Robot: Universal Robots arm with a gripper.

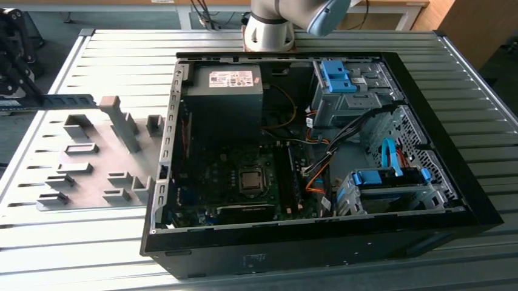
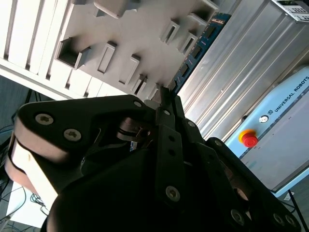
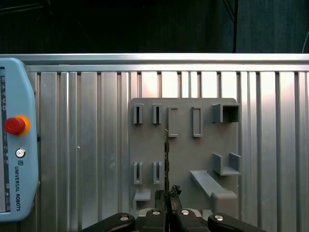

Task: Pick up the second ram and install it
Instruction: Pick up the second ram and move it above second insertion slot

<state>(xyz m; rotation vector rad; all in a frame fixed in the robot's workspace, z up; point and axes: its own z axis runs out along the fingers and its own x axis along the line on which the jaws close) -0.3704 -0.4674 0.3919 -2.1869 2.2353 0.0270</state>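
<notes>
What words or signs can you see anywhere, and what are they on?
Light-blue pendant: dark lettering beside its red button; a brand name, not quoted.
White sticker on the power supply: print too small to read.
The second ram, held in the gripper: no text readable.

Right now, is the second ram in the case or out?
Out: the gripper grips the second ram over the grey fixture plate, outside the case.
</notes>
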